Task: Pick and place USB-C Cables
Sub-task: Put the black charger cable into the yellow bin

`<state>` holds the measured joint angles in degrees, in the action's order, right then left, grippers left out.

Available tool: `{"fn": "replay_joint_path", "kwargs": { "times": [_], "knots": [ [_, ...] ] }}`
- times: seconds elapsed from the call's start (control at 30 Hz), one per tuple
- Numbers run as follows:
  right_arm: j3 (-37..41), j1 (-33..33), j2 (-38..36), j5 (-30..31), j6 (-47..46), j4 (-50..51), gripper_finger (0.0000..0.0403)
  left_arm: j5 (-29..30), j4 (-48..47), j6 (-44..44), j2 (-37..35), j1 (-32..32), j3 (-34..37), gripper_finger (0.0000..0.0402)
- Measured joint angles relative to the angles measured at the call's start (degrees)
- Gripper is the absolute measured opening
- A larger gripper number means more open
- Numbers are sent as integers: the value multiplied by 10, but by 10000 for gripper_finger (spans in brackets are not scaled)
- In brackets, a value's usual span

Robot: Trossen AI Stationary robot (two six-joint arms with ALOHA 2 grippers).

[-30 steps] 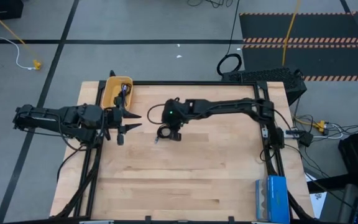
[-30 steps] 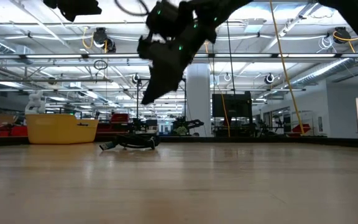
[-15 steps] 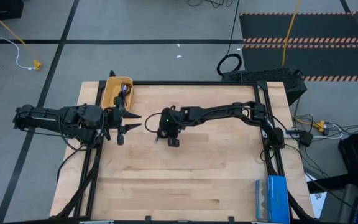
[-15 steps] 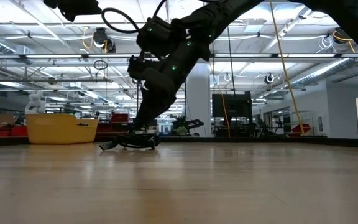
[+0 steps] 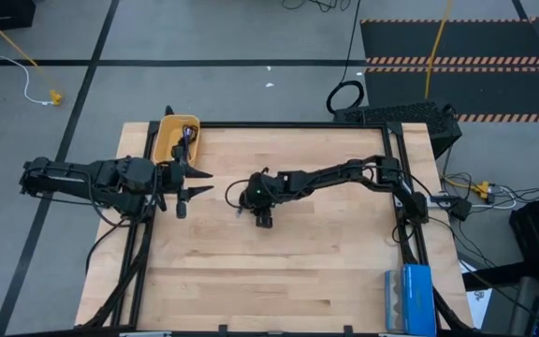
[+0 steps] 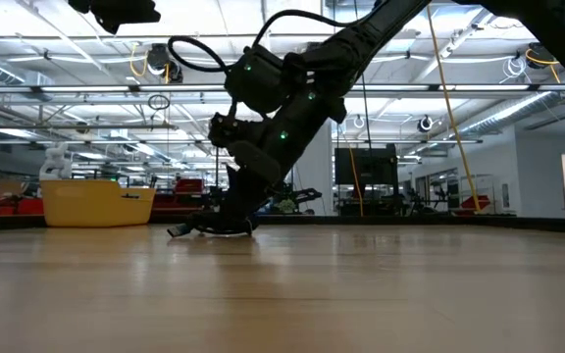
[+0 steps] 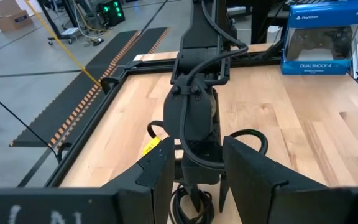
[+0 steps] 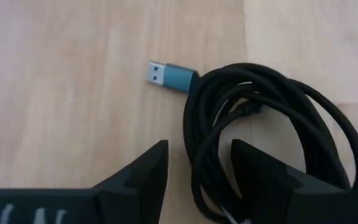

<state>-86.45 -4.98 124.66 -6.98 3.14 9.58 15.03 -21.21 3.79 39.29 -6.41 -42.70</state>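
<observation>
A black USB-A cable (image 8: 260,124), loosely coiled with a blue-grey plug (image 8: 169,76), lies flat on the wooden table near its middle (image 5: 239,198). My right gripper (image 8: 197,168) is down at the table over it, open. Its two fingers stand on either side of the coil's strands nearest the plug. Whether they touch the strands, I cannot tell. In the low view the gripper (image 6: 231,218) reaches the tabletop at the cable (image 6: 199,228). My left gripper (image 5: 193,183) waits open at the table's left, pointing at the cable. A yellow bin (image 5: 168,140) at the far left holds another cable (image 5: 188,136).
A blue game-controller box (image 5: 408,298) stands at the near right corner of the table. A black frame rail (image 5: 288,125) runs round the table's edges. Bare wood lies between the cable and the near edge.
My right gripper has come down from well above the table to the cable on the tabletop, shifting a little toward the near edge. The cable has stayed where it lay.
</observation>
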Motion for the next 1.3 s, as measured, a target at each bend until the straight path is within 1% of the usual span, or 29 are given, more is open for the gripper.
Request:
{"fn": "replay_joint_path", "kwargs": {
  "times": [0.17, 0.3, 0.43, 0.6, 0.67, 0.8, 0.93, 1.0, 1.3],
  "knots": [
    [10, 1, 0, 44, 7, -8, 165, 0, 0, 1, 0, 0, 0, 140],
    [21, 1, -1, 53, 19, -15, 142, 0, 0, 1, 0, 0, 0, 140],
    [24, 1, -1, 54, 22, -14, 100, 0, 0, 1, 0, 0, 0, 140],
    [24, 2, -7, 55, 29, -1, 38, 0, 0, 4, 0, 0, 0, 140],
    [25, 2, -18, 55, 34, 19, 21, 0, 0, 4, 0, 0, 0, 140],
    [26, 2, -37, 56, 36, 54, 20, 0, 0, 4, 0, 0, 0, 140],
    [26, 2, -67, 55, 36, 79, 42, 0, 0, 4, 0, 0, 0, 140],
    [26, 2, -85, 54, 36, 101, 45, 0, 0, 4, 0, 0, 0, 141],
    [26, 13, -205, 54, 37, 168, 24, 0, 1, 10, 0, 0, 0, 141]
  ]
}}
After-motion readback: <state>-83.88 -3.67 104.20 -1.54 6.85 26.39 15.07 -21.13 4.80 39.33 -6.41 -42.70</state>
